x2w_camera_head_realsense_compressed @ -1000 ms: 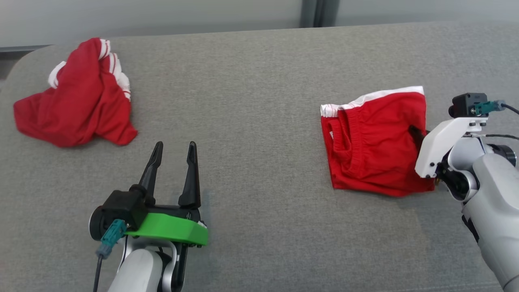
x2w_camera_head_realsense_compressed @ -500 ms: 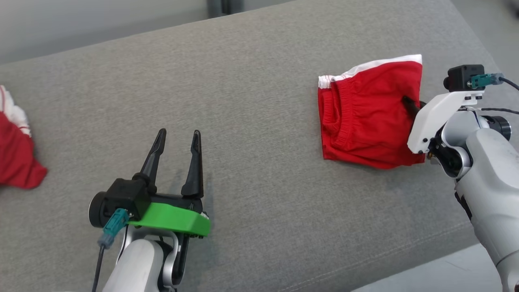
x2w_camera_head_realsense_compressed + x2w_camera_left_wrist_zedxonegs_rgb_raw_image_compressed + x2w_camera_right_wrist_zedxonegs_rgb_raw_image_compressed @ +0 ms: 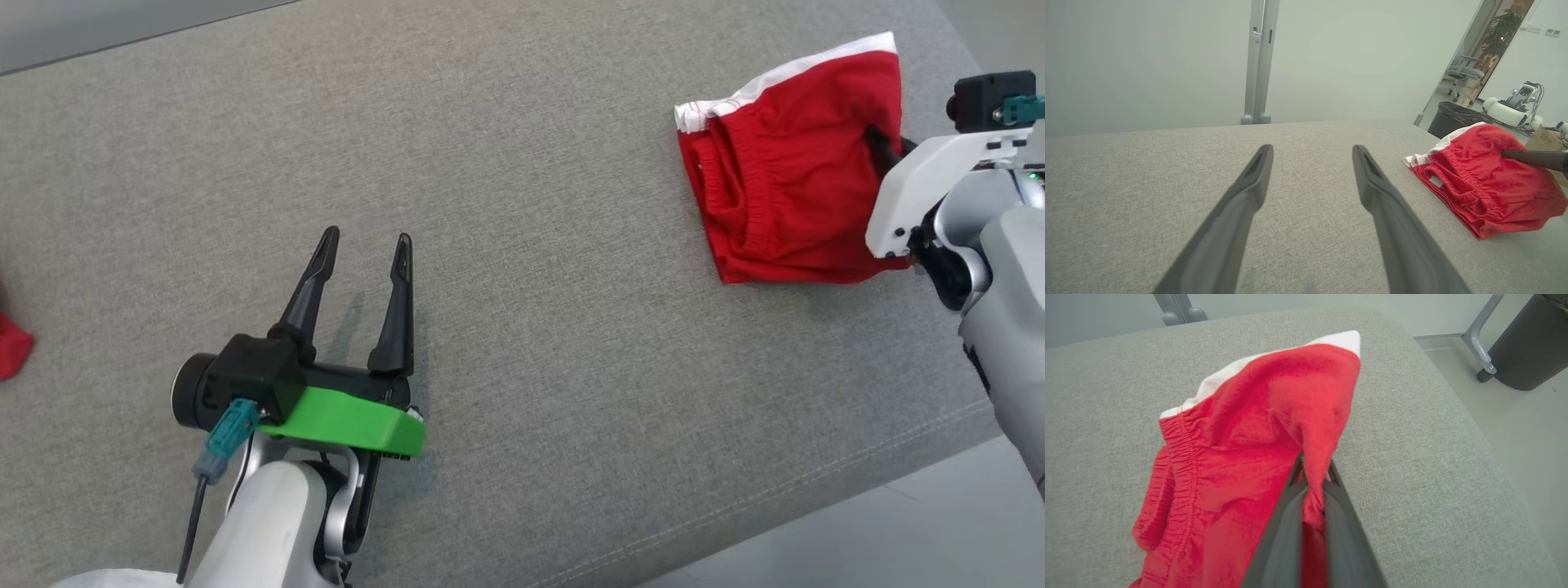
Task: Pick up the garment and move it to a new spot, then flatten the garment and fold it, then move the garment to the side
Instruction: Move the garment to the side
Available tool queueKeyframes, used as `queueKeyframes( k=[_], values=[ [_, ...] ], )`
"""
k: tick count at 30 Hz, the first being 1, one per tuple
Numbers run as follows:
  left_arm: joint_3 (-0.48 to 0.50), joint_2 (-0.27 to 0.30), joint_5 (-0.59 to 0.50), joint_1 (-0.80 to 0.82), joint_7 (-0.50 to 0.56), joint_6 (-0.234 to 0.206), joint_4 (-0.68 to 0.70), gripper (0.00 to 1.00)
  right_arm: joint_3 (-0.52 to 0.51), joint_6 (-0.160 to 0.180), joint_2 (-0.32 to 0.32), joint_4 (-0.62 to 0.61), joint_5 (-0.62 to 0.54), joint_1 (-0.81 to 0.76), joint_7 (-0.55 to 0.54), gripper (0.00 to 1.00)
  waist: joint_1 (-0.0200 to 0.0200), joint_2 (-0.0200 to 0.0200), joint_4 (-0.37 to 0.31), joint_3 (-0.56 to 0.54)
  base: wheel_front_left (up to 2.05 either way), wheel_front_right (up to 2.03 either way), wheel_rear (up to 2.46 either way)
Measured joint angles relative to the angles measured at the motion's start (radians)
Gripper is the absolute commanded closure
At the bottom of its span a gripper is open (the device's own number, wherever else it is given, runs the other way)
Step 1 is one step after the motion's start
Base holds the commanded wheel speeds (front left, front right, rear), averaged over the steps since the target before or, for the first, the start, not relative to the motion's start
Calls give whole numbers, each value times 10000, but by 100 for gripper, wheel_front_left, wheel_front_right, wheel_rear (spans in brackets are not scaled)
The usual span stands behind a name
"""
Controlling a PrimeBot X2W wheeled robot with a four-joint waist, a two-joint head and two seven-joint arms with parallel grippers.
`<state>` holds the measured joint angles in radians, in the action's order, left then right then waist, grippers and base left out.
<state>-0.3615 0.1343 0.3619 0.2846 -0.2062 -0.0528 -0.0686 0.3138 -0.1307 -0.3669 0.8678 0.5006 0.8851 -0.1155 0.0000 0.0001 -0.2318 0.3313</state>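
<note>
The garment point(image 3: 784, 180) is a folded pair of red shorts with a white band, lying near the right end of the grey padded surface point(image 3: 571, 343). My right gripper point(image 3: 875, 137) is shut on its right edge. In the right wrist view a pinch of the garment point(image 3: 1241, 449) is drawn up between the closed fingers of the right gripper point(image 3: 1314, 467). My left gripper point(image 3: 367, 237) stands open over bare surface, well to the left, with nothing in it. In the left wrist view the left gripper point(image 3: 1311, 149) points past the garment point(image 3: 1490, 192).
A second red cloth point(image 3: 12, 347) pokes in at the left edge. The surface's rounded front-right edge point(image 3: 816, 490) drops to pale floor. A dark bin point(image 3: 1531, 347) and a metal frame leg point(image 3: 1478, 343) stand beyond the right end.
The head camera has swung right, so the second red cloth has slid nearly out of view. My right gripper stays shut on the garment and has carried it a little farther off. Left gripper moved, still open.
</note>
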Motion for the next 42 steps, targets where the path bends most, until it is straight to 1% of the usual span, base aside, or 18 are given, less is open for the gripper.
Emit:
queueKeyframes(
  k=[5, 11, 12, 18, 22, 23, 24, 25, 33, 38, 42],
  values=[
    [-33, 79, -50, 75, 42, -36, 322, 0, -82, 0, -453, 652, -688, 532, 382, 100, 0, 0, 386, 314, 0, 0, 0],
    [-134, 142, -150, 186, 174, -88, 773, 0, -493, -2, -963, 1469, -1381, 1250, 748, 100, 0, 0, 775, 811, 0, 0, 0],
    [-134, 142, -150, 186, 174, -88, 773, 0, -493, -2, -963, 1469, -1381, 1250, 748, 100, 0, 0, 775, 811, 0, 0, 0],
    [-234, 245, -320, 285, 305, -178, 1231, 0, -949, -2, -1528, 2226, -2021, 1901, 1014, 100, 0, 0, 1102, 1356, 0, 0, 0],
    [-263, 307, -380, 328, 378, -230, 1398, 0, -1181, -2, -1720, 2729, -2454, 2164, 1237, 100, 1, 0, 1284, 1680, 0, 0, 0],
    [-265, 324, -389, 328, 382, -249, 1429, 0, -1237, -2, -1735, 2826, -2604, 2226, 1367, 78, 1, 0, 1320, 1750, 0, 0, 0],
    [-274, 334, -395, 329, 393, -265, 1448, 0, -1308, -2, -1751, 2928, -2738, 2290, 1490, 52, 1, 0, 1356, 1814, 0, 0, 0],
    [-284, 337, -399, 329, 395, -265, 1465, 0, -1392, -2, -1768, 3060, -2855, 2353, 1570, 0, 1, 0, 1390, 1868, 0, 0, 0],
    [-330, 380, -430, 349, 424, -313, 1542, 0, -2013, -2, -1664, 3691, -3850, 2547, 2337, 0, 1, 0, 1519, 2075, 0, 0, 0],
    [-343, 384, -428, 361, 403, -353, 1482, 0, -2303, -2, -1358, 3820, -4115, 2564, 2709, 0, 1, 0, 1473, 2019, 0, 0, 0],
    [-337, 380, -353, 362, 328, -353, 1296, 0, -2349, -2, -1124, 3827, -4268, 2569, 3064, 0, 1, -1, 1433, 1810, 0, 0, 0]
  ],
)
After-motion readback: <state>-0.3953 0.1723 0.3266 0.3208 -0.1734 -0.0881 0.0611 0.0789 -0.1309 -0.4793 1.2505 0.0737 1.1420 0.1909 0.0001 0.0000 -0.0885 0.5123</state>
